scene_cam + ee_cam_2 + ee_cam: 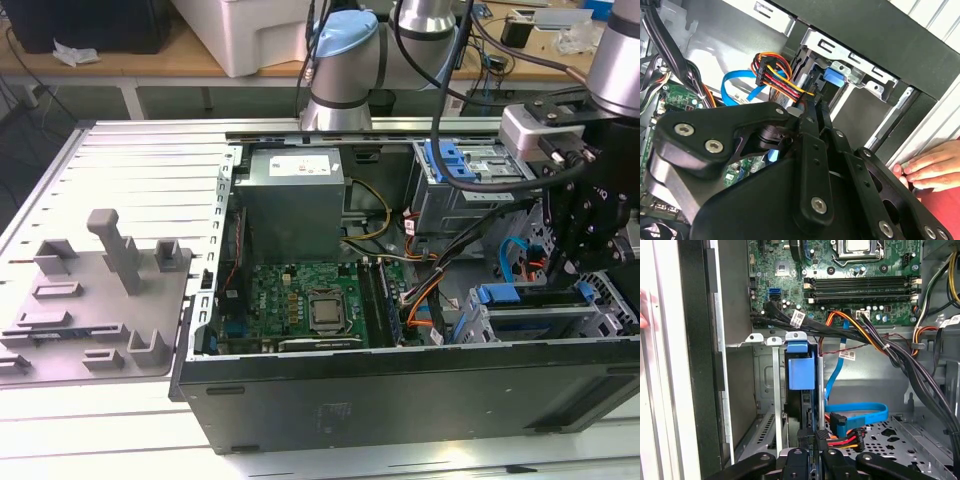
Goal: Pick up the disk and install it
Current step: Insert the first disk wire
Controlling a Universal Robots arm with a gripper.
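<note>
Our gripper (812, 460) pinches narrowly on the disk (801, 374) in the drive cage (545, 322), at 4 o'clock in the exterior view. The power cables (842, 442) lie just beside it and, we think, could snag it.

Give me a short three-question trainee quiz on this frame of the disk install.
1. True or false: the computer case lies open, its motherboard exposed.
2. In the exterior view the claw hangs over: A the power supply; B a drive cage; C the grey tray.
3. Fill in: in the first wrist view, the disk shows a carrier bracket coloured ____.
Key: 1 true; 2 B; 3 blue.
</note>
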